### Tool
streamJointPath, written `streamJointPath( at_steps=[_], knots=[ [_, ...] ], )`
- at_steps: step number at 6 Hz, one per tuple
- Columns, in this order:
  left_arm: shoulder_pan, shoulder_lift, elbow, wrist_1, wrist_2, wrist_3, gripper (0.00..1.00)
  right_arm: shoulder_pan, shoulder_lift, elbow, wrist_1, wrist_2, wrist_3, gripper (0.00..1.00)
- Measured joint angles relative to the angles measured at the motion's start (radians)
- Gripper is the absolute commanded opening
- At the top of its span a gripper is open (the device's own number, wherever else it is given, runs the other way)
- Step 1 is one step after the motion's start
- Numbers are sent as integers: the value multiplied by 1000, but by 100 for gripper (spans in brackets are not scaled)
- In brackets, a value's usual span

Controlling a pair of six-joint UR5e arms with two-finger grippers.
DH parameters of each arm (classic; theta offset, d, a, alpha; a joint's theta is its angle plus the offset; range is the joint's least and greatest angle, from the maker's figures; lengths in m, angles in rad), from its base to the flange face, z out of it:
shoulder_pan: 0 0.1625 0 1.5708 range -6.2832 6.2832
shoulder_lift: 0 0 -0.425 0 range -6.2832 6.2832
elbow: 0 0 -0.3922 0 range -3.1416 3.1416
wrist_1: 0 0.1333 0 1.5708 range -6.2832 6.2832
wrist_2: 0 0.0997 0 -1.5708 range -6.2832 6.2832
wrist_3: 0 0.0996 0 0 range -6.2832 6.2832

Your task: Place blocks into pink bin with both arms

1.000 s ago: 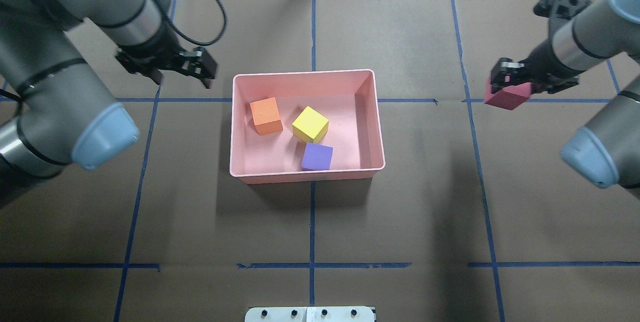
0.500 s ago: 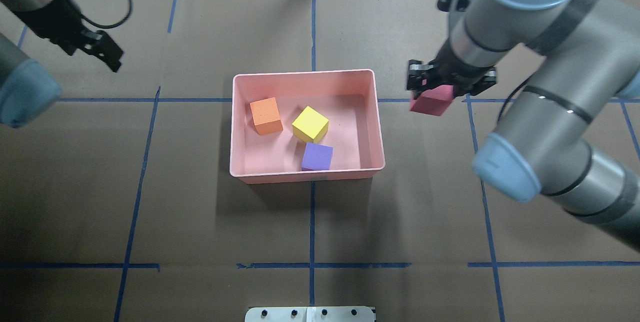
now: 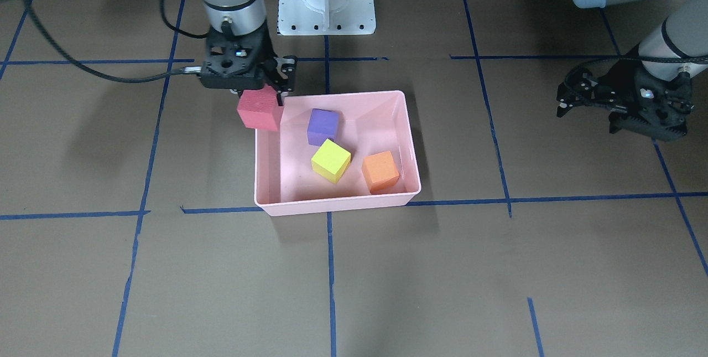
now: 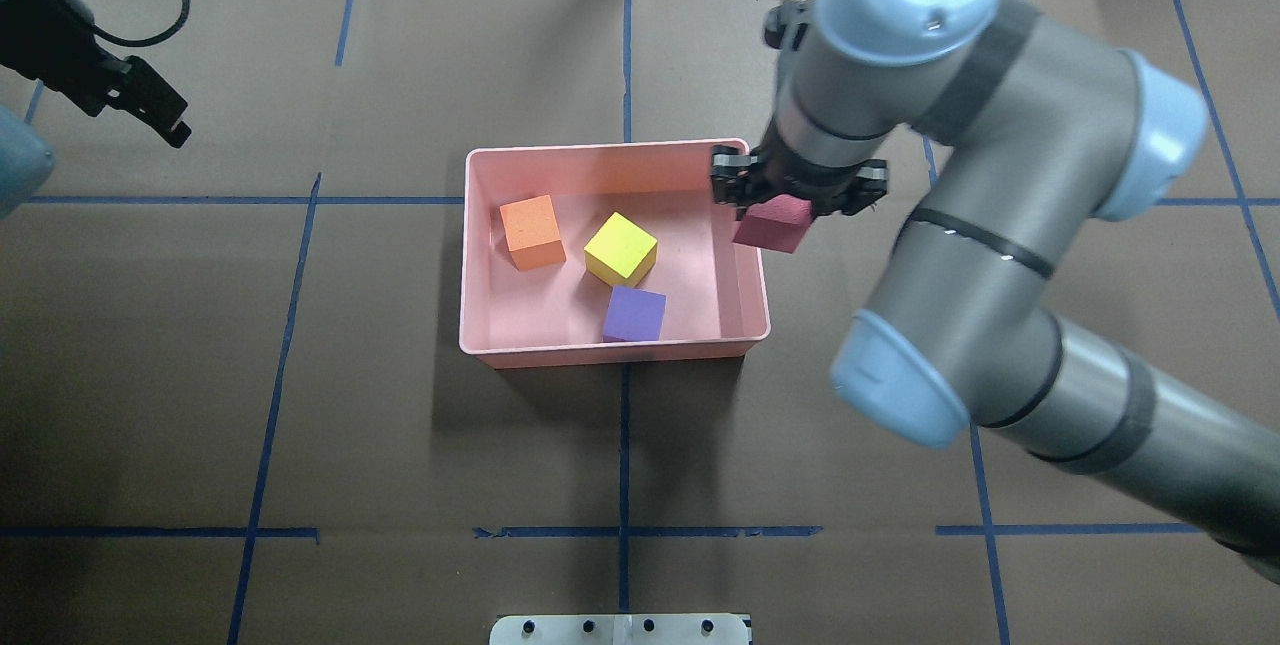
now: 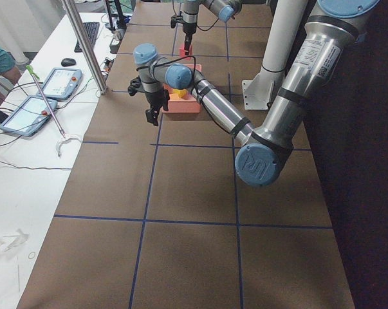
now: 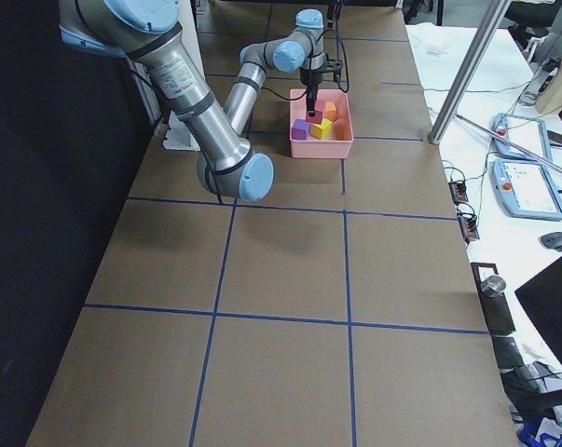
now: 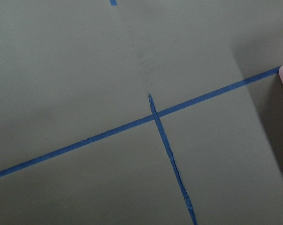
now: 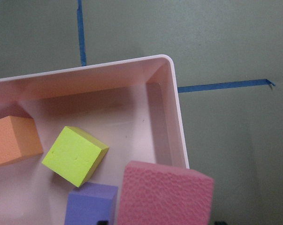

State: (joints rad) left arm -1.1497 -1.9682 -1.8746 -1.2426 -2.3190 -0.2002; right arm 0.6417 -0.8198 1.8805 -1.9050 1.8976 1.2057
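1. Over the pink bin's [image 4: 610, 146] rim on the robot's right, right gripper [image 4: 797, 197] letting go of red block [image 4: 770, 227].
2. Orange block [image 4: 532, 232], yellow block [image 4: 620, 248] and purple block [image 4: 634, 314] lie inside the bin.
3. Left gripper [image 4: 165, 120] has its fingers apart, well away.
4. Surface [image 4: 400, 445]: brown paper, blue tape grid. White side table [image 5: 26, 193] holds two tablets [image 5: 60, 82].
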Motion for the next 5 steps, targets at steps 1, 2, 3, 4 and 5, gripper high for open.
streamJointPath(
  at_steps=[1,2,3,4,5],
  knots=[
    [-1,2,1,0,-3,-2,100,-7,3,1,-1,-12,-2,100],
    [-8,3,2,0,-2,-1,100,7,-3,8,-4,-10,-21,100],
    [-35,14,2,-1,1,5,100,59,-27,18,-7,21,-94,100],
    [-82,45,4,-2,3,45,100,159,-80,29,-7,98,-239,100],
    [-149,79,21,-2,2,139,100,277,-155,40,-4,192,-423,100]
  ],
)
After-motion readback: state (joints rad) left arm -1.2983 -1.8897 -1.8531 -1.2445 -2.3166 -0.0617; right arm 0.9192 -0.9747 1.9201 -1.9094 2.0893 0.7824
